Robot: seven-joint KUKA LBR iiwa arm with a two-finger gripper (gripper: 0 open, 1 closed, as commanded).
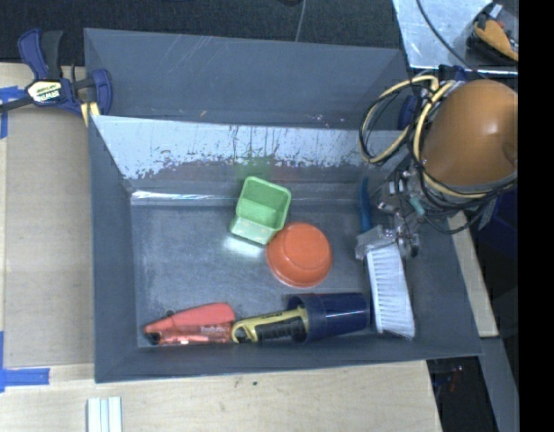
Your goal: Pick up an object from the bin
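My gripper (pixel 394 229) hangs at the right side of the bin, just above the upper end of a white-bristled brush (pixel 391 293). The brush lies lengthwise along the right wall, and its blue handle runs up under the gripper. Whether the gripper touches the brush cannot be made out. A dark blue cup (pixel 340 315) lies on its side just left of the bristles. An orange round bowl (pixel 299 254) sits upside down left of the gripper.
A green square cup (pixel 260 210) lies tipped near the bin's middle, touching the orange bowl. Along the front wall lie a black and yellow tool (pixel 269 328) and a red tool (pixel 191 324). The arm's orange cover and cables hang over the right rim.
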